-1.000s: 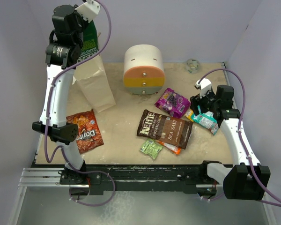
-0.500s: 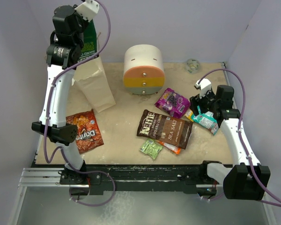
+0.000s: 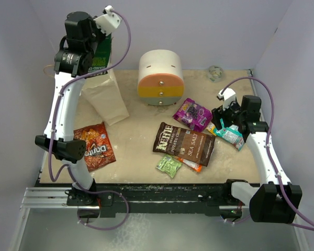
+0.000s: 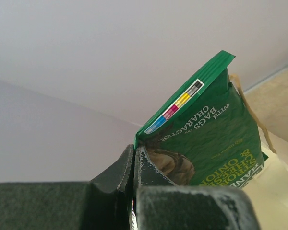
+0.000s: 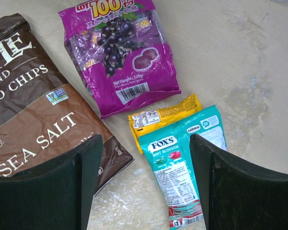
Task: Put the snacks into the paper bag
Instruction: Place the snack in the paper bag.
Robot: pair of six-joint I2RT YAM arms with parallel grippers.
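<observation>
Above the paper bag (image 3: 109, 99), the left gripper (image 4: 136, 155) pinches a green packet (image 4: 209, 136); the right gripper (image 5: 143, 149) stands spread.

Green packet (image 4: 206, 136) between closed jaws

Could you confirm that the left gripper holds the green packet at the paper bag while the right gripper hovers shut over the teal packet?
Not quite: the right gripper is open, not shut. The right wrist view shows its jaws spread wide above the teal packet. The rest stands.

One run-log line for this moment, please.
left claw: shut on green chip bag at top of paper bag | right claw: open over teal Fox's packet
</observation>
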